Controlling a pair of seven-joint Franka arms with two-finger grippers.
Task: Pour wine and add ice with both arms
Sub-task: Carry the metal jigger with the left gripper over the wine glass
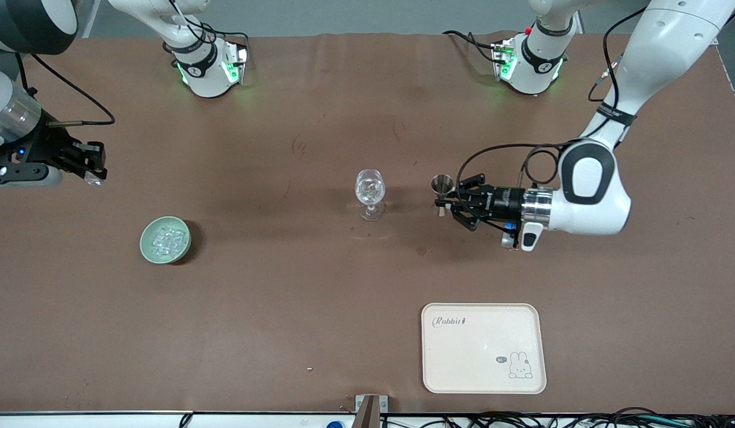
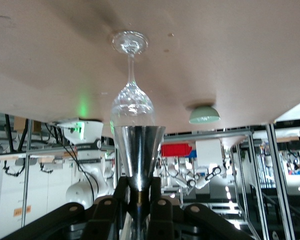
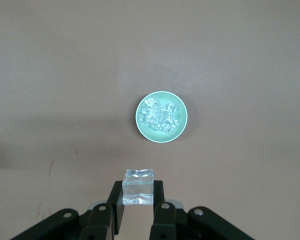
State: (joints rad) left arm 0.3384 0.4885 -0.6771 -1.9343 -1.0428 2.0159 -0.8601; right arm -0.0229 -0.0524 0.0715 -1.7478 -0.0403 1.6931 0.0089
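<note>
Tray [image 1: 483, 348]: cream, rabbit print, on the tabletop [image 1: 284, 309] nearest the camera.
Bowl [image 1: 165, 239]: pale green, holds ice [image 1: 167, 240], toward the right arm's end.
Wine glass [image 1: 370, 193]: upright, mid-tabletop.
Left pincer [image 1: 445, 201]: clamped on a steel jigger [image 1: 442, 184] just beside the glass.
Right pincer [image 3: 138, 204]: closed on one ice cube [image 3: 138, 186], above the tabletop near the bowl.

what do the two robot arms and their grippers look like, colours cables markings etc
Both arms are glossy white with rounded joint casings, dark grey-black joint sections and loose black cables. The left arm has a silver metal ring at the wrist and a black band higher up. Each round white base glows green. The left gripper and right gripper are black, two-fingered, with linked bars and visible bolts.
</note>
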